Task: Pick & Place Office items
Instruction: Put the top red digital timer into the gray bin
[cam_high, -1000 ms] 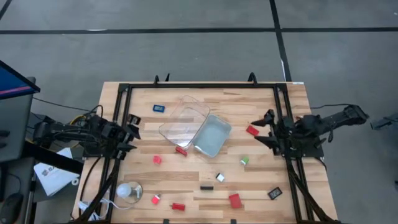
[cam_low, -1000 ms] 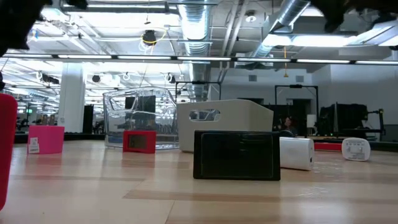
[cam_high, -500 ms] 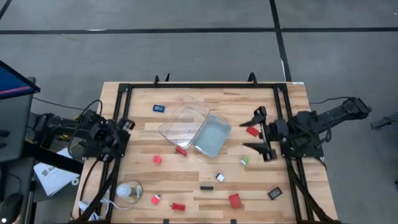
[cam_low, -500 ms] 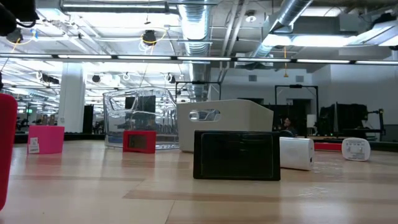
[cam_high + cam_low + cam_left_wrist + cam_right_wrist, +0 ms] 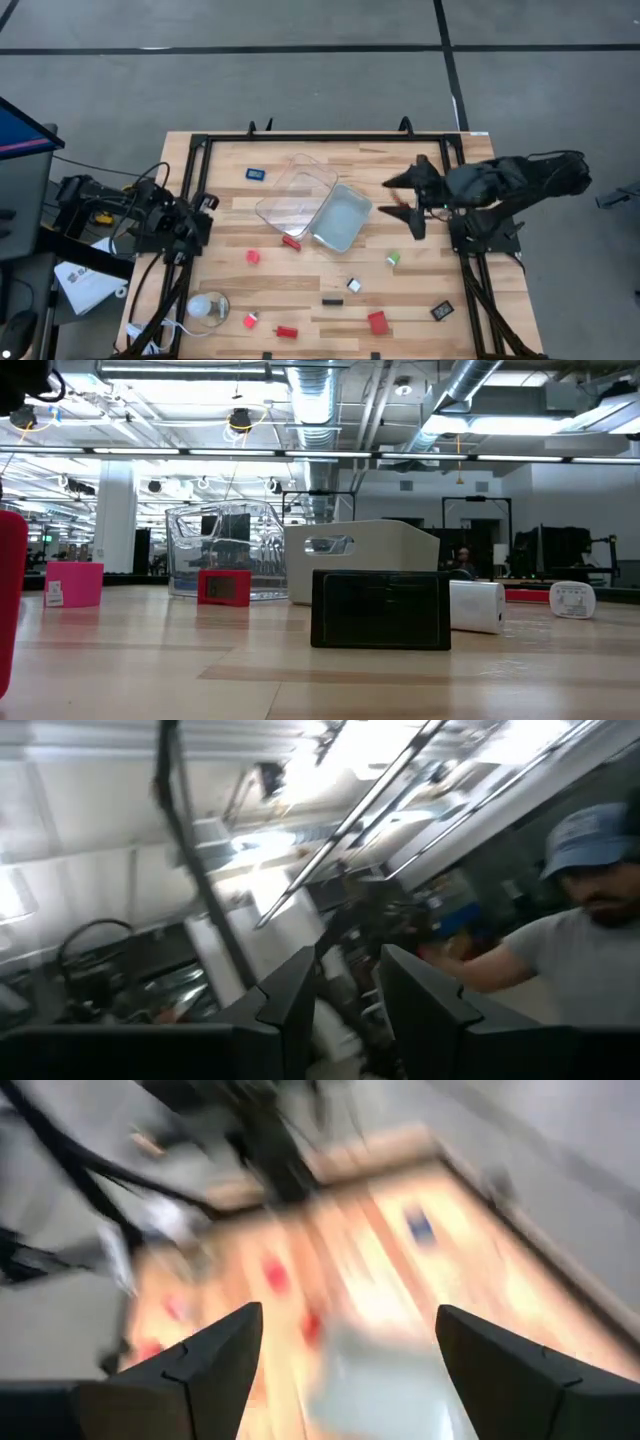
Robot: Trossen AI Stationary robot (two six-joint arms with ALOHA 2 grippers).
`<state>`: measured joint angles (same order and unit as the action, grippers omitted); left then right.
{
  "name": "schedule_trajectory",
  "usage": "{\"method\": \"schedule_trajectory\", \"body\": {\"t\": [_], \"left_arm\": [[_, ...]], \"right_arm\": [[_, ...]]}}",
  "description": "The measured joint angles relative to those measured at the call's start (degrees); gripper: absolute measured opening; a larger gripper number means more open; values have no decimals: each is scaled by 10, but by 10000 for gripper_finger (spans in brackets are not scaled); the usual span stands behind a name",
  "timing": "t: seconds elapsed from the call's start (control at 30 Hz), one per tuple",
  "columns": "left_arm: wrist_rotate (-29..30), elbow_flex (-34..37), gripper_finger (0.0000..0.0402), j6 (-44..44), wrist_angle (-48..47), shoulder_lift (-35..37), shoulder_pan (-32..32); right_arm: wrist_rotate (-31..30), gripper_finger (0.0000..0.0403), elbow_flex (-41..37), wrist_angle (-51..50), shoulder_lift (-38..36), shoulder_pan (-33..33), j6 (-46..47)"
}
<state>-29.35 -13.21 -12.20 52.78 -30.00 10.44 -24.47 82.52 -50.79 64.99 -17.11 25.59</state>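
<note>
1. My two arms are dark, nearly black, built of chunky jointed segments.
2. The left arm [image 5: 150, 215] carries loose black cables, with a yellow-orange patch near its base.
3. The right arm [image 5: 520, 180] looks bulkier from above, and a thin black cable arcs over its outer end.
4. The right gripper [image 5: 408, 200] ends in two dark pointed fingers [image 5: 190, 1370], flat-faced and angular.
5. The left gripper [image 5: 345, 1010] has two black slab-like fingers [image 5: 425, 1010] with slanted tips.
</note>
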Motion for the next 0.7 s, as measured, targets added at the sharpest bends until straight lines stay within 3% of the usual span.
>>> {"method": "schedule_trajectory", "body": {"t": [0.13,0.27,0.37,0.53,0.7], "left_arm": [[61,-14,111,-36,-68,6,0],[138,-58,111,-65,-205,19,0],[176,-76,111,-78,-255,19,3],[180,-76,111,-99,-259,19,15],[180,-76,112,-128,-255,19,30]], "right_arm": [[40,291,28,-218,47,62,131],[60,291,-1,-310,82,104,202],[79,291,-52,-296,106,113,221],[128,291,-154,-250,146,112,231],[110,291,-221,-220,170,85,234]]}}
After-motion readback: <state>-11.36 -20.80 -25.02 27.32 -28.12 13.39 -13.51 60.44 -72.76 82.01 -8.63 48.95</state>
